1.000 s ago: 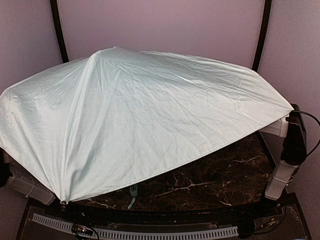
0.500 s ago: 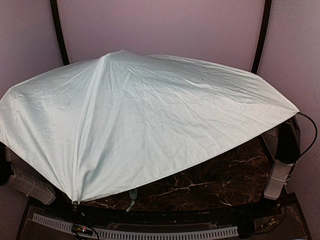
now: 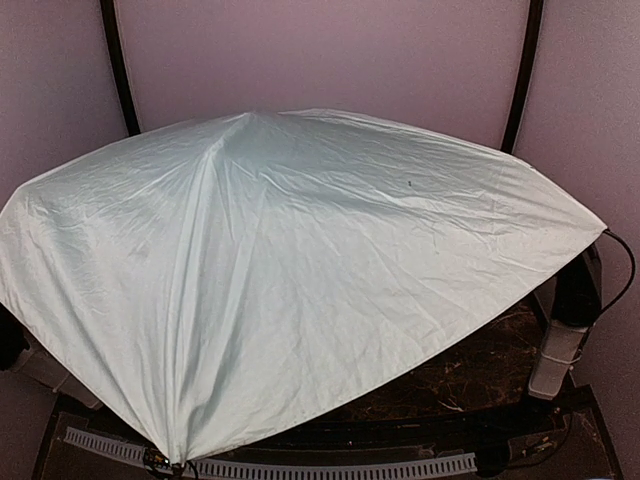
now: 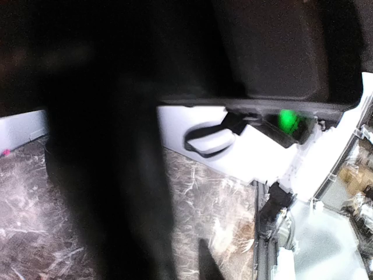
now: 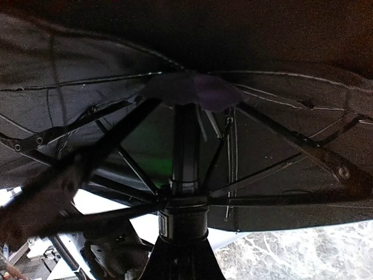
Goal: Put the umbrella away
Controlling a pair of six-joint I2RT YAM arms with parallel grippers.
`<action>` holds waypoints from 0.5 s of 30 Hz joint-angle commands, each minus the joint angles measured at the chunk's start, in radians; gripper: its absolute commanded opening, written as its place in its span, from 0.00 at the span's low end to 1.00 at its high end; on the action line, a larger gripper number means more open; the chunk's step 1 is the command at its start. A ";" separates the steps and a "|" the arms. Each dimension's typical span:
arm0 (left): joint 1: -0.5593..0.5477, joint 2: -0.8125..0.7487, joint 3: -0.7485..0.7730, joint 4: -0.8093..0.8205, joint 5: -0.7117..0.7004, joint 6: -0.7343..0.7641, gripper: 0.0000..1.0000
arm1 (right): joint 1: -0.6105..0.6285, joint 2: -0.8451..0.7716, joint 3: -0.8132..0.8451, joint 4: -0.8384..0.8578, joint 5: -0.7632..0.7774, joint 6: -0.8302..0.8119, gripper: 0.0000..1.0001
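Note:
The umbrella (image 3: 300, 270) stands open, and its pale mint canopy covers most of the table and both arms in the top view. From below, the right wrist view shows its black underside (image 5: 291, 151), its ribs, the thin shaft (image 5: 185, 146) and the runner collar (image 5: 182, 219). My right gripper (image 5: 182, 263) is shut round the shaft just under that collar. The left wrist view is blurred. A broad dark shape fills its left half and one dark fingertip (image 4: 207, 260) shows low down. My left gripper (image 4: 180, 265) is slightly open, with nothing recognisable in it.
Dark marble tabletop (image 3: 480, 370) shows past the canopy's right edge. A white and black arm segment (image 3: 562, 340) stands at the right, beside a cable. A slotted cable strip (image 3: 330, 468) runs along the near edge. A white housing with a green light (image 4: 287, 118) lies ahead of the left wrist.
The canopy's peak has shifted right. Its near edge has swung down to the front strip and now hides the mint handle strap and much of the marble.

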 commanded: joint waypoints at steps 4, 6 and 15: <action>-0.019 -0.026 -0.087 -0.001 0.080 0.049 0.56 | -0.015 -0.099 -0.019 0.016 0.055 -0.033 0.00; -0.019 -0.030 -0.123 0.011 0.067 0.038 0.63 | -0.016 -0.120 -0.006 -0.020 0.085 -0.048 0.00; -0.053 0.000 -0.182 0.052 0.020 0.047 0.64 | -0.024 -0.165 0.079 -0.128 0.224 -0.125 0.00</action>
